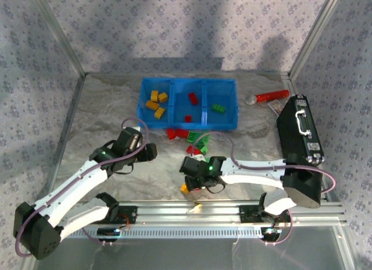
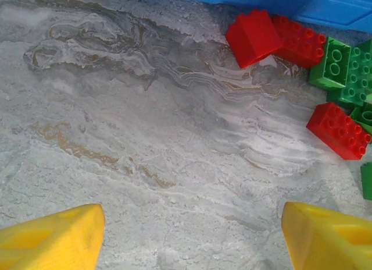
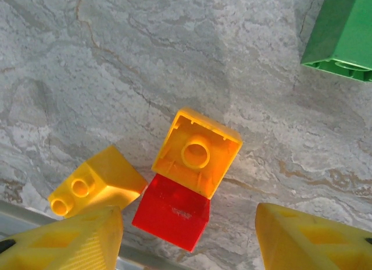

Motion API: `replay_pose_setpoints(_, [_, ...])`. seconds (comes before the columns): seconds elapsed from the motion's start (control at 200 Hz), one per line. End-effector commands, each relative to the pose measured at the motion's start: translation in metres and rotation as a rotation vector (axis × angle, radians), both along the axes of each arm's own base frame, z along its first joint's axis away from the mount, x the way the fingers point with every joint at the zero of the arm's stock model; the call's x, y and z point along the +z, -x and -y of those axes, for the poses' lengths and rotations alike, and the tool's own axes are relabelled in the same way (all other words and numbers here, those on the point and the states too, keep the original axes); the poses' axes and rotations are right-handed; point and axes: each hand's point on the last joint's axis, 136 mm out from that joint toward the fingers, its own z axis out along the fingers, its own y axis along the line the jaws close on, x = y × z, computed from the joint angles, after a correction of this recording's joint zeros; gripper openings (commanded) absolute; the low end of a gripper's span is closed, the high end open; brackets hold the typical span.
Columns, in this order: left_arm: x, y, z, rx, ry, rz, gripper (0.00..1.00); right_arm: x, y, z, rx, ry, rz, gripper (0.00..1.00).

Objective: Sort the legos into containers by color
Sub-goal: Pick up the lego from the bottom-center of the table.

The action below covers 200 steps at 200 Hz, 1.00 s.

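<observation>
Wide, empty left end effector (image 2: 192, 238) and right end effector (image 3: 189, 241); some legos (image 1: 156, 103) in tray (image 1: 189, 80), more loose on worktop (image 1: 104, 113).

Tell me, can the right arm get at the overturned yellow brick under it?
Probably yes: the right pincer is open close over the overturned yellow brick, and nothing covers it, though a red brick touches its side.
</observation>
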Motion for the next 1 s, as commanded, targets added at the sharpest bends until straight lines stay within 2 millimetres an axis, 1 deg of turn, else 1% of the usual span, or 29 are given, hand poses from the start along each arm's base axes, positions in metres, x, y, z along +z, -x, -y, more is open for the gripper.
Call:
replay_pose_setpoints(0.0, [0.001,0.003,0.000,0.001,0.015,0.011,0.80,0.002,-0.006,-0.005,-0.071,-0.006,0.018,0.61])
replay_pose_setpoints(0.145, [0.000,0.005,-0.004,0.009,0.007,0.013,0.79,-0.004,-0.003,-0.005,-0.081,0.004,0.007,0.59])
replay_pose_setpoints(0.405, [-0.003,0.005,-0.005,0.012,-0.001,0.010,0.79,-0.011,0.004,-0.007,-0.087,0.019,-0.005,0.58])
replay_pose_setpoints(0.595, [-0.004,0.004,-0.004,0.014,0.001,0.015,0.78,-0.011,0.003,0.001,-0.114,0.034,0.011,0.52])
replay_pose_setpoints(0.68, [-0.004,0.003,-0.004,0.013,0.002,0.016,0.78,-0.010,0.002,0.000,-0.115,0.029,0.014,0.50])
replay_pose_setpoints(0.994, [-0.005,0.002,-0.004,0.009,-0.004,0.018,0.78,-0.016,0.002,0.000,-0.117,0.046,0.006,0.50])
